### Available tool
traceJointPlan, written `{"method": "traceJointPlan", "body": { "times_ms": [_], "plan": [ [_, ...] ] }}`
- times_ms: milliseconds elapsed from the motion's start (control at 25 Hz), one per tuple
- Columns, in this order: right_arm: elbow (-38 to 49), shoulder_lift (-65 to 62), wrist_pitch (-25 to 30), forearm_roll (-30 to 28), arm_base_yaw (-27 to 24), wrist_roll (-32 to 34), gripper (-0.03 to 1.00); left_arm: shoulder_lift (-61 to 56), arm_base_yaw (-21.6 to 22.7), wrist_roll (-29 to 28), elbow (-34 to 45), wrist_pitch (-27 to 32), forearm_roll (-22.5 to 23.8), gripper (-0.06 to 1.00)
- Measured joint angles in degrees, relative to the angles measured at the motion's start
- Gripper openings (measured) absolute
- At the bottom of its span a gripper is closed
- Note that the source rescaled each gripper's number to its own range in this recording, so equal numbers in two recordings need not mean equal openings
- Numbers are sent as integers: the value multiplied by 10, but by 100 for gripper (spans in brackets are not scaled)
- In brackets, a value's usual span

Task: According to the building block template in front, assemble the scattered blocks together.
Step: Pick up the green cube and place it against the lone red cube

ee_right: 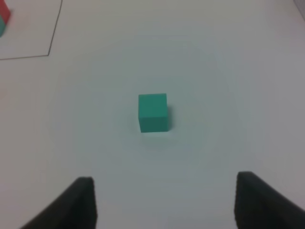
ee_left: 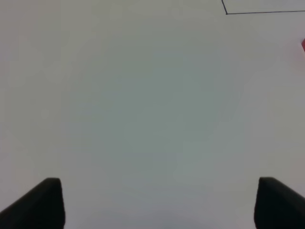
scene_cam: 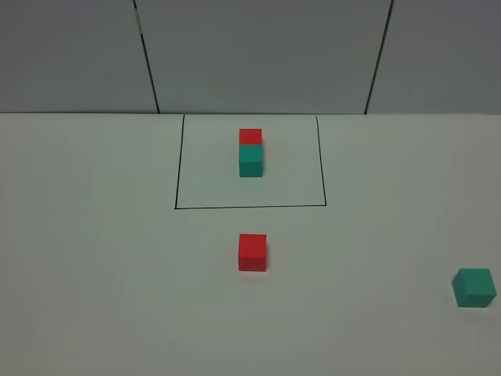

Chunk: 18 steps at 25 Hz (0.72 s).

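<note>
The building block template is a red cube touching a teal cube, inside a thin black rectangle at the table's far middle. The scattered red block sits just in front of that frame. The scattered teal block lies far right near the view's edge. In the right wrist view the teal block lies ahead of my right gripper, which is open and apart from it. My left gripper is open over bare table. A sliver of red shows at that view's edge. Neither arm appears in the exterior high view.
White tabletop runs back to a grey panelled wall. A corner of the black frame shows in the left wrist view, and another corner in the right wrist view.
</note>
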Motion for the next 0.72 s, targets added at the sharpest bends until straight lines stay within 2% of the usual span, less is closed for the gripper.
{"method": "traceJointPlan", "body": {
  "times_ms": [720],
  "plan": [
    [0, 0, 0, 0, 0, 0, 56, 0, 0, -16, 5, -6, -2, 89]
  ]
}}
